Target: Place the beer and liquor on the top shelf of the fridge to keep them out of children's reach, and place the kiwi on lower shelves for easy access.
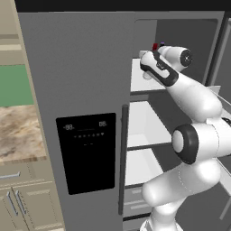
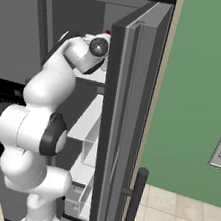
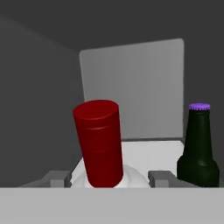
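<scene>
Setting the pale whitish-clear liquor bottle with the narrow neck and tall red cap (image 3: 98,144) down cleanly is the step in hand, judging by the hand view. At the bottom centre of that frame the hand (image 3: 110,178) has its two small grey fingertips (image 3: 58,178) standing apart on either side of the bottle's white shoulder; whether they press on the glass or have let go, I cannot tell. The bottle's base is hidden, so contact with the shelf cannot be confirmed.

To the lower right of the same frame, just beside the liquor, the slim dark green glass beer bottle with a purple cap (image 3: 199,148) stands upright on the white flat top shelf panel (image 3: 153,151). Behind both, the dark grey inner wall of the fridge closes the view.

Doing this well probably means:
- lowering straight until the base sits flat,
- spreading the fingers only a little,
- drawing the hand straight back along its own axis, away from the beer on the right.

In the left base view, the white arm reaches into the upper right of the tall grey metal-look fridge (image 1: 81,67), above the white lower shelves (image 1: 142,122). No kiwi can be made out.
</scene>
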You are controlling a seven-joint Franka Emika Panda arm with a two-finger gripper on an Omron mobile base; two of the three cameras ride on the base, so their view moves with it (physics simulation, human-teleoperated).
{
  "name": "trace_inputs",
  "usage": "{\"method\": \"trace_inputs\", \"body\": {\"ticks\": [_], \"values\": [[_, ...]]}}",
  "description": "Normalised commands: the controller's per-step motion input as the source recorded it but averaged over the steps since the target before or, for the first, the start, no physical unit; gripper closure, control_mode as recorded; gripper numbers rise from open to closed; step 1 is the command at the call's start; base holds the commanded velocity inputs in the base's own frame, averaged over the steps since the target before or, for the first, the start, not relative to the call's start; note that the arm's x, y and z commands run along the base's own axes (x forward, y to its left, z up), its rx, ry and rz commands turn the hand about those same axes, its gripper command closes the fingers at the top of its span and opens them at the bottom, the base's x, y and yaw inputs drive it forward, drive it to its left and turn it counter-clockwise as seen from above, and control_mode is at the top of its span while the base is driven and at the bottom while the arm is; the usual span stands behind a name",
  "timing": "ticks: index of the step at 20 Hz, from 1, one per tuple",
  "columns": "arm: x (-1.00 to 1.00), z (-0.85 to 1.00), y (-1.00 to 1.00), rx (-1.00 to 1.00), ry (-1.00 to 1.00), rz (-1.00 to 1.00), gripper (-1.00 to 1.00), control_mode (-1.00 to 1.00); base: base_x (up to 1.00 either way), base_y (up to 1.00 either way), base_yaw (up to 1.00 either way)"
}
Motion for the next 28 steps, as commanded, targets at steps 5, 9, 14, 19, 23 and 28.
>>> {"method": "trace_inputs", "body": {"ticks": [5,9,14,19,23,28], "values": [[0.25,0.0,0.0,0.0,0.0,0.0,-1.0,-1.0,0.0,0.0,0.0],[0.09,0.0,0.0,0.0,0.0,0.0,-1.0,-1.0,0.0,0.0,0.0],[0.0,0.09,0.0,0.0,0.0,0.0,-1.0,-1.0,0.0,0.0,0.0],[-0.02,0.35,0.0,0.0,0.0,0.0,-1.0,-1.0,0.0,0.0,0.0],[-0.22,0.38,0.0,-0.01,0.0,0.0,-1.0,-1.0,0.0,0.0,0.0],[-0.61,0.1,0.0,-0.07,0.02,0.0,-1.0,-1.0,0.0,0.0,0.0]]}}
